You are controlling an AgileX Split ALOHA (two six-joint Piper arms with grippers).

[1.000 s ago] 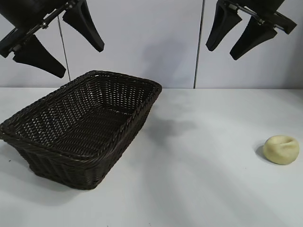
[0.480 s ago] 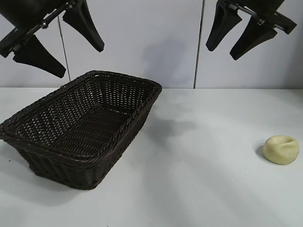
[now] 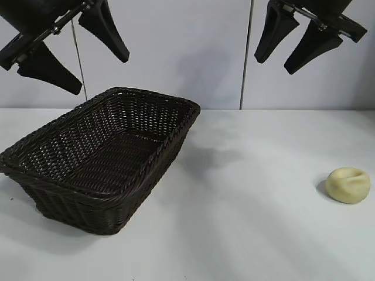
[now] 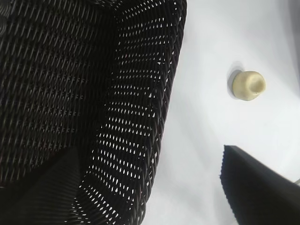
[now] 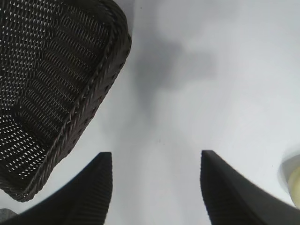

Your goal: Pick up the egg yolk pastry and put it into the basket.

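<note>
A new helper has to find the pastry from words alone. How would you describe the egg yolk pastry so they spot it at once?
Start from the big dark woven basket on the left half of the white table. Look across the bare tabletop to the far right edge, well apart from the basket, below the raised right gripper. The egg yolk pastry sits there alone: a small pale yellow rounded lump with a dented top.

Even, bright overhead light is falling across the white table (image 3: 252, 234), casting soft shadows beside the basket (image 3: 99, 158) and left of the egg yolk pastry (image 3: 348, 185).
</note>
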